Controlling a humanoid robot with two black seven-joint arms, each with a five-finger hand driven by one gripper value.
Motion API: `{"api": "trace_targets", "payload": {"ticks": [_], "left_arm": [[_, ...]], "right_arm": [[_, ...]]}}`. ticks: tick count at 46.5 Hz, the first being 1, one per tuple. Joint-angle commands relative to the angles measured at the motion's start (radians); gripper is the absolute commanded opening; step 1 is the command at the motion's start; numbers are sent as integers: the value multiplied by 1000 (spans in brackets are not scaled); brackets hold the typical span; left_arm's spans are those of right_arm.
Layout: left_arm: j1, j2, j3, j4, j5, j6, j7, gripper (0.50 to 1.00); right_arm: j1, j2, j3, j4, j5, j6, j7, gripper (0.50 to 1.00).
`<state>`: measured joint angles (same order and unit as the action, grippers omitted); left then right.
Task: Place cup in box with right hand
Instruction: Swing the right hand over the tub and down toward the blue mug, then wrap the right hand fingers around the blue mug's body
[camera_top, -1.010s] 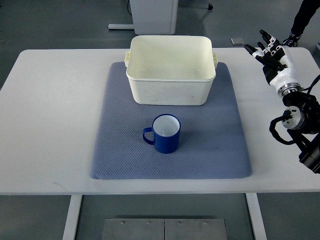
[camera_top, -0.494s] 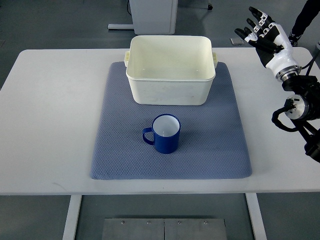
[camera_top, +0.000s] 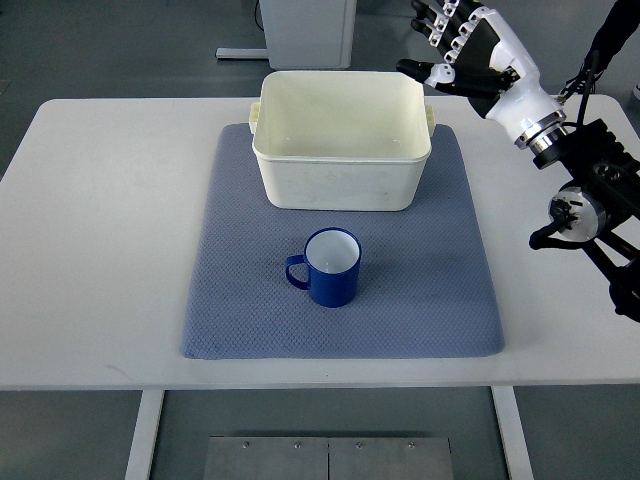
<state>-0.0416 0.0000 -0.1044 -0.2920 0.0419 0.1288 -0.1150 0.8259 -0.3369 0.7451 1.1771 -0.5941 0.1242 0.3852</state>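
Note:
A blue enamel cup with a white inside stands upright on the blue-grey mat, its handle pointing left. Behind it on the mat sits the cream plastic box, with nothing visible inside. My right hand hovers high near the box's back right corner, fingers spread and holding nothing. Its arm comes in from the right edge. The hand is far from the cup. The left arm does not show.
The white table carries the mat. A white cabinet base stands on the floor behind the box. A person's dark leg and shoe show at the top right corner.
My right hand has swung up and to the left, from over the table's back right corner to beside the box's back right corner. Cup and box have not moved.

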Motion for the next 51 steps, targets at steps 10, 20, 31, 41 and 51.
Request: {"api": "trace_targets", "payload": {"ticks": [10, 20, 31, 41, 51], "left_arm": [[0, 0, 0, 1, 1, 0, 0, 1000], [0, 0, 0, 1, 0, 0, 0, 1000], [0, 0, 0, 1, 1, 0, 0, 1000], [0, 0, 0, 1, 0, 0, 0, 1000], [0, 0, 0, 1, 0, 0, 0, 1000]], "right_arm": [[-5, -17, -98, 128, -92, 37, 11, 998], [-10, -19, -148, 141, -182, 55, 20, 998], [-30, -17, -214, 141, -239, 57, 27, 998], [-45, -16, -248, 136, -253, 54, 32, 998], [-64, -11, -262, 113, -260, 48, 32, 998]]}}
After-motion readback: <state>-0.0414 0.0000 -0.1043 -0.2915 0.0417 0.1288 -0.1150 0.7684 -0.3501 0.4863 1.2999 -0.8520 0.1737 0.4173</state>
